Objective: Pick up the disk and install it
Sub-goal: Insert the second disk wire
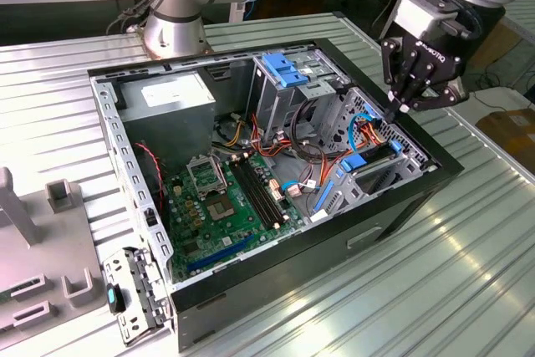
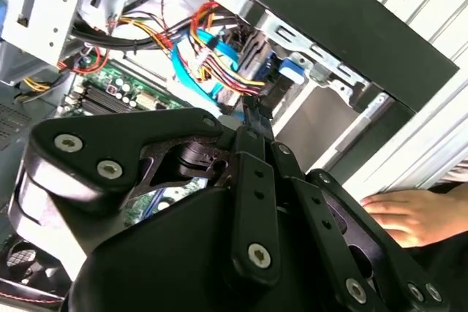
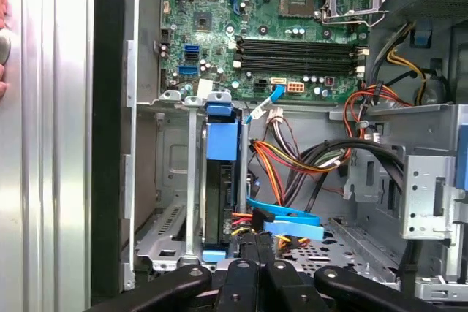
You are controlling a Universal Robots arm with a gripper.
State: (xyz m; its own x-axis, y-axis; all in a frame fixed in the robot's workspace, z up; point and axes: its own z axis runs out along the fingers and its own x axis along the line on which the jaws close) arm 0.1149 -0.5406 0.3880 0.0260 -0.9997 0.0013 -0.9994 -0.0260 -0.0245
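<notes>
The disk (image 3: 221, 144), dark with a bright blue carrier rail, stands on edge in a slot of the grey drive cage (image 3: 172, 173) inside the open computer case (image 1: 276, 165). In the exterior view the disk (image 1: 366, 159) sits in the cage at the case's right end. My gripper (image 1: 402, 108) hangs just above that cage, fingers pressed together with nothing seen between them. In the first wrist view the gripper (image 3: 254, 252) points down at the cables beside the disk. In the second wrist view the gripper (image 2: 253, 116) ends near the blue tab (image 2: 289, 69).
Orange, yellow and blue cables (image 3: 292, 217) cross the cage beside the disk. A blue bracket (image 1: 284, 68) tops the taller cage. The motherboard (image 1: 230, 202) and power supply (image 1: 171, 98) fill the case. A person's hand (image 2: 409, 213) rests on the ribbed table outside the case. Grey fixtures (image 1: 50, 240) stand at the exterior view's left.
</notes>
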